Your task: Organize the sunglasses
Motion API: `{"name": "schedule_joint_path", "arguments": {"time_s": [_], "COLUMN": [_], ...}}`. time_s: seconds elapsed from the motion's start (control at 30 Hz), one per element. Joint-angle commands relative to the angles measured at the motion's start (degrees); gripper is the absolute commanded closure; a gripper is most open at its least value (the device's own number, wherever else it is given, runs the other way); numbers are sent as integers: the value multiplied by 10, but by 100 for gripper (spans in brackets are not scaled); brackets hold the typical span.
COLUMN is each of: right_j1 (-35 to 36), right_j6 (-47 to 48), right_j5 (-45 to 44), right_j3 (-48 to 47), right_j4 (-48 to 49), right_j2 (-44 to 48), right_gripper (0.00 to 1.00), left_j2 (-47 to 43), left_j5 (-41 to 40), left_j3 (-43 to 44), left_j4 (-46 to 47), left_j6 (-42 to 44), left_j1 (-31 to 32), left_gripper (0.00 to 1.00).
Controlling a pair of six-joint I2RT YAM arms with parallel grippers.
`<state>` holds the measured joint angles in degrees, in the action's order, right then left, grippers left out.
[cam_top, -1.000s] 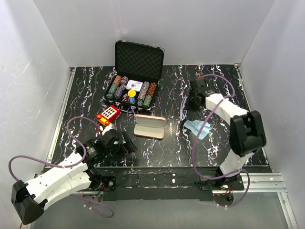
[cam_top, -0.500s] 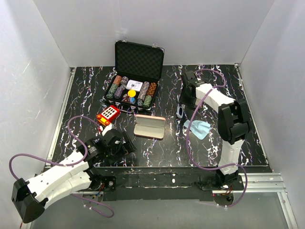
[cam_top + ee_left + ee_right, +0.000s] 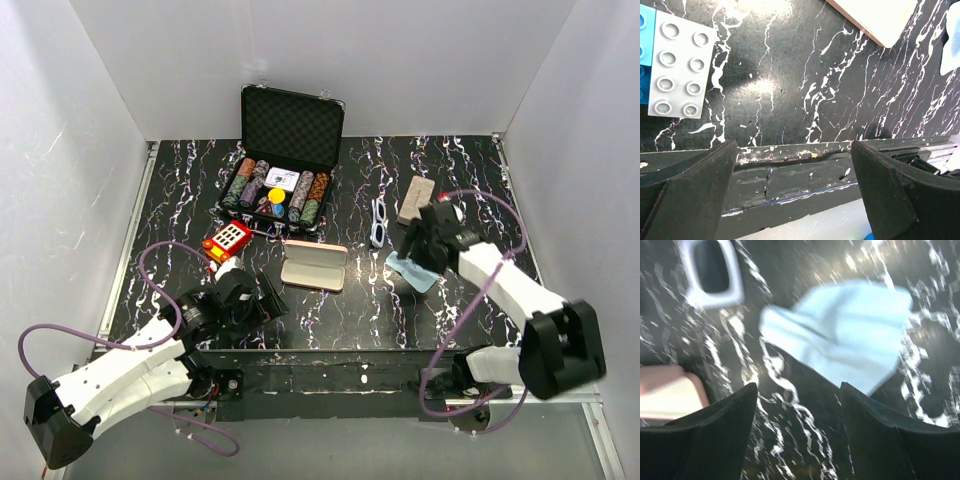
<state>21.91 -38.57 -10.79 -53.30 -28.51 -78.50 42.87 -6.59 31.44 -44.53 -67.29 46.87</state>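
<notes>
— right gripper first: its jaws stand well apart with nothing between them, hovering over the light blue cloth. it touches neither the cloth nor any glasses.
— and the left gripper?
— spread as wide as it goes, empty, low over the near edge of the table.
— how far along is the job?
— barely begun, i'd judge. the white sunglasses lie bare on the table, just beside the closed grey-brown case. the pink case lies open and empty near the middle.
— and the purple pair?
— i can't make it out in any view; it may be hidden. so 0 of 2 pairs sit in a case, and both are left to do.
</notes>
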Motion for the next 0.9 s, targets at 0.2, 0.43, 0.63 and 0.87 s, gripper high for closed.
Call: {"name": "schedule_joint_path", "arguments": {"time_s": [0.2,0.43,0.63,0.87], "right_j1": [-41,-48,-59,-67], "right_j6": [-68,-89,-102,-109], "right_j5": [31,8,-14,6], "right_j3": [200,212,228,239], "right_j4": [29,68,93,114], "right_j2": [154,111,93,74], "right_gripper": [35,54,55,60], "left_j2": [29,26,16,25], "left_j5": [16,23,25,28], "left_j3": [16,11,11,12], "left_j4": [39,46,46,47], "left_j6": [22,17,14,11], "left_j1": [0,-1,0,-1], "left_gripper": [2,2,2,2]}}
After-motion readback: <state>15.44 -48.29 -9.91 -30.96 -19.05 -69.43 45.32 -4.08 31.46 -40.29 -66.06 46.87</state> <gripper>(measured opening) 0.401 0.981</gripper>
